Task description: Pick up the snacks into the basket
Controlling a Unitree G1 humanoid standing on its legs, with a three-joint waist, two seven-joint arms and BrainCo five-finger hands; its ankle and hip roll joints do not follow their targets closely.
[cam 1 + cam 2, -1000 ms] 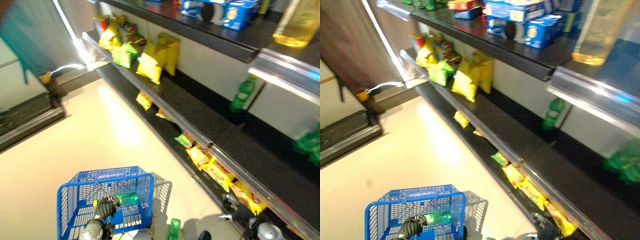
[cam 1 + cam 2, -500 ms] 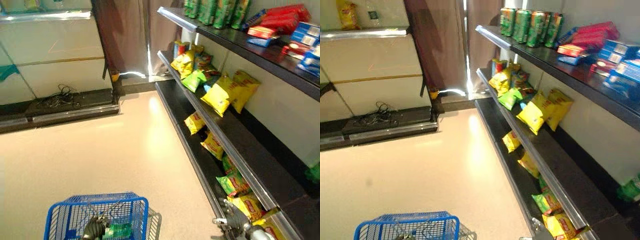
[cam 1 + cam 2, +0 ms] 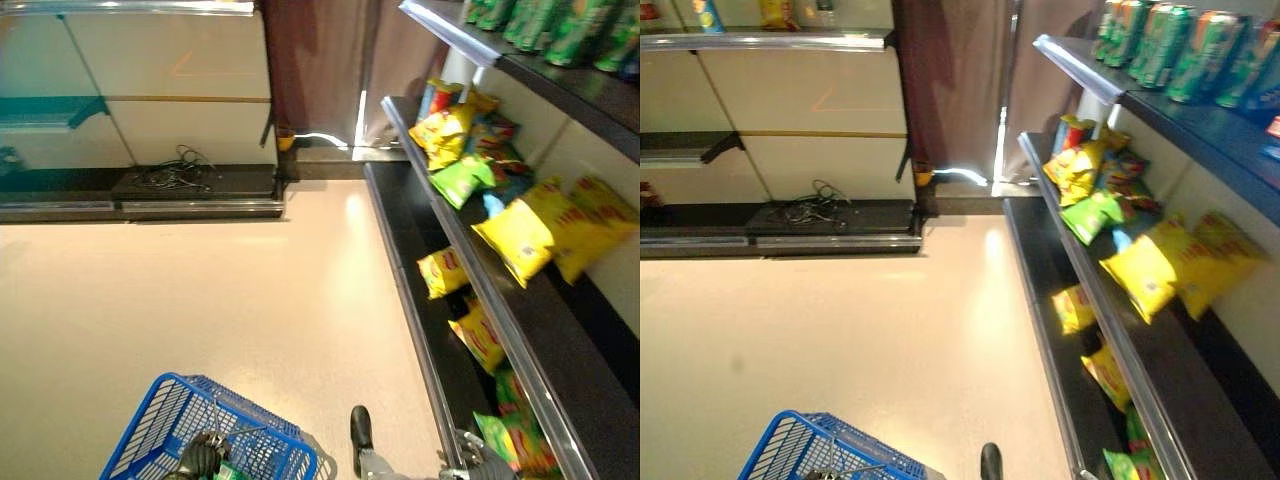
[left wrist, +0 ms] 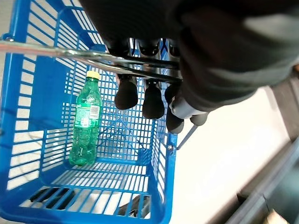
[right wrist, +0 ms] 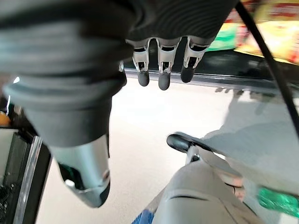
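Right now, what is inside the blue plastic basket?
One green plastic bottle with a yellow cap lies on the floor of the blue plastic basket. No snack bags show. The left hand, fingers curled round the wire handle, covers part of the inside.

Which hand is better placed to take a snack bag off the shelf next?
Probably the right hand: open, holding nothing, nearest the snack bags. The left hand is curled round the blue basket handle.

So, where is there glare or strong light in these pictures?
Left eye view: a white streak of light lies at the foot of the curtain, with a soft shine on the floor before it; left wrist view: the floor beside the basket is washed out white.
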